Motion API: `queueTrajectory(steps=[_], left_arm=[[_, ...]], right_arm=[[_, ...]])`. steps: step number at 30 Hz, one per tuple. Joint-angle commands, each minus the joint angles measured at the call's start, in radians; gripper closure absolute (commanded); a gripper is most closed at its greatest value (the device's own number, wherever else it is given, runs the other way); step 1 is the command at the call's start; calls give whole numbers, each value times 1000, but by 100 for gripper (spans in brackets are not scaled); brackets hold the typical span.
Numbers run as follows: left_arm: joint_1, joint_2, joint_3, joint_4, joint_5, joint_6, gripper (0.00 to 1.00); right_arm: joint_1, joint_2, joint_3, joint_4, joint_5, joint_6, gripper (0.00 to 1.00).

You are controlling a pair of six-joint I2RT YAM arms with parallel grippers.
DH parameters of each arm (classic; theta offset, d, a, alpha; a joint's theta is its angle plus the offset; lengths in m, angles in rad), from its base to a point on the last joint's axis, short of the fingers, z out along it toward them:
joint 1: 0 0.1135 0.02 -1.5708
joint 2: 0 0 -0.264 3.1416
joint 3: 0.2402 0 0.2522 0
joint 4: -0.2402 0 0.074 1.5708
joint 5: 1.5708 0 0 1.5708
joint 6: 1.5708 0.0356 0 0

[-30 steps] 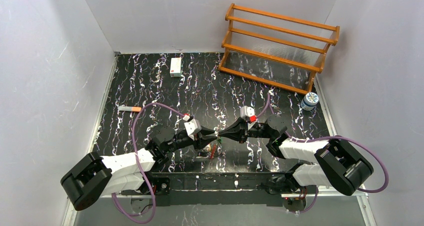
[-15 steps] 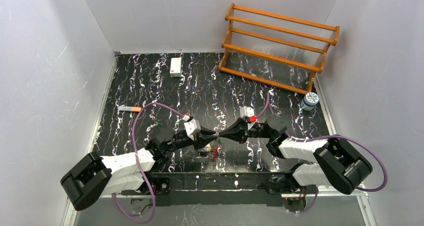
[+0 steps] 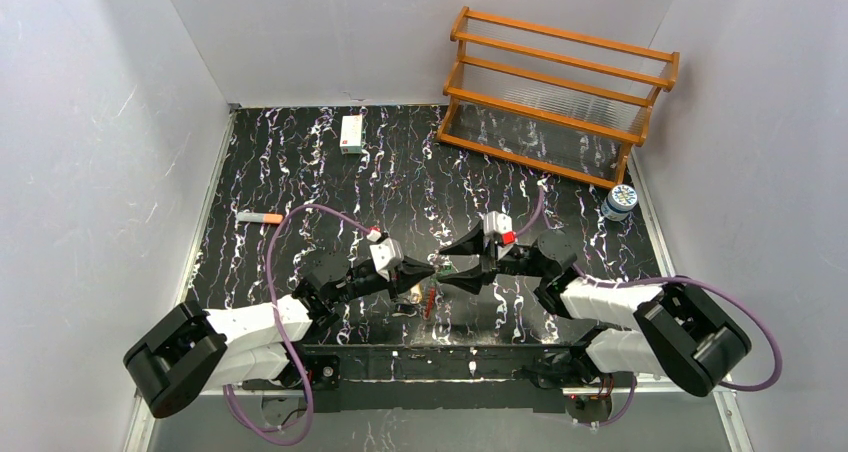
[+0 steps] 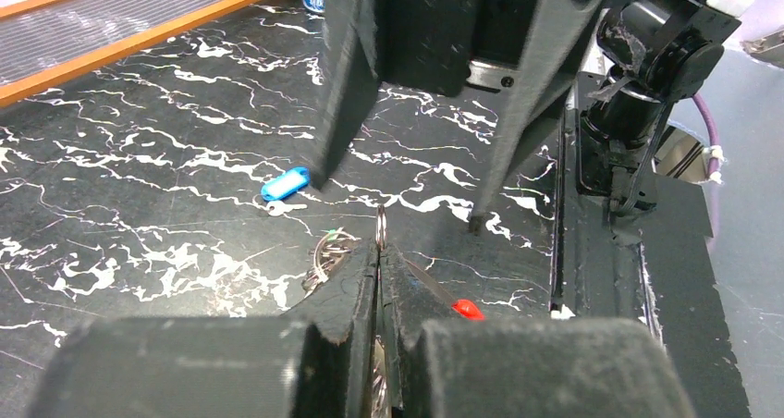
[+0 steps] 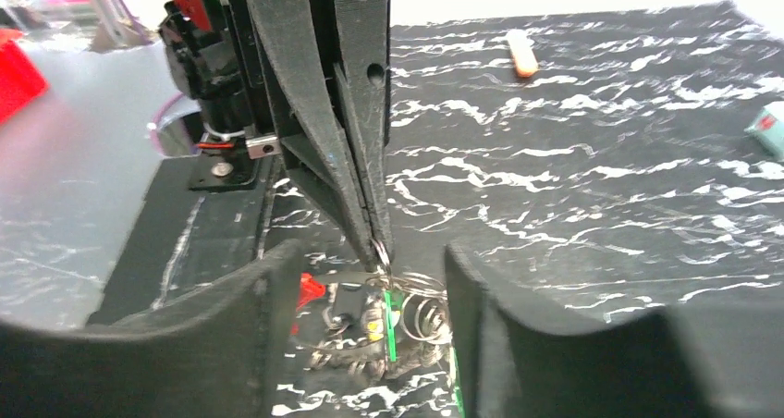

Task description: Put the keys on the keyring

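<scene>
My left gripper (image 3: 432, 270) is shut on the thin metal loop of the keyring (image 4: 380, 226), which pokes out just past its tips. The keyring's cluster (image 5: 388, 330) of small keys, wire loops and a red piece (image 5: 310, 288) hangs below those tips, just above the table. A green tag (image 5: 390, 324) hangs among the cluster. The blue-tagged key (image 4: 283, 184) lies flat on the table, apart from the ring. My right gripper (image 3: 444, 265) faces the left one tip to tip. It is open, with its fingers (image 4: 333, 85) on either side of the ring and not touching it.
A wooden rack (image 3: 560, 92) stands at the back right, with a small bottle (image 3: 620, 202) beside its right end. A white box (image 3: 351, 133) sits at the back, and an orange-tipped marker (image 3: 260, 217) lies at the left. The black front rail (image 3: 440, 362) runs below the grippers.
My right gripper has opened and let go of the keyring. The left gripper has closed fully on the ring. Both arms stay almost where they were.
</scene>
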Motion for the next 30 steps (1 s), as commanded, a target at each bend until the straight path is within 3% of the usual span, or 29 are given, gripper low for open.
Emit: queueTrajectory(steps=[1, 4, 11, 16, 21, 30], left_arm=[[-4, -39, -1, 33, -19, 40, 100], [-3, -56, -10, 34, -24, 76, 100], [-4, -101, -43, 31, 18, 228, 100], [-3, -153, -53, -5, 7, 326, 100], [-4, -150, 23, -194, 1, 355, 100], [-3, -86, 127, -386, -10, 357, 100]], right_arm=[[0, -91, -31, 27, 90, -45, 26], [-2, -145, -41, -24, 117, -100, 17], [-1, -199, -18, -172, 91, -221, 16], [-2, -189, 56, -328, 3, -338, 27], [0, -161, 155, -522, -63, -457, 38], [46, -133, 289, -831, 34, -658, 47]])
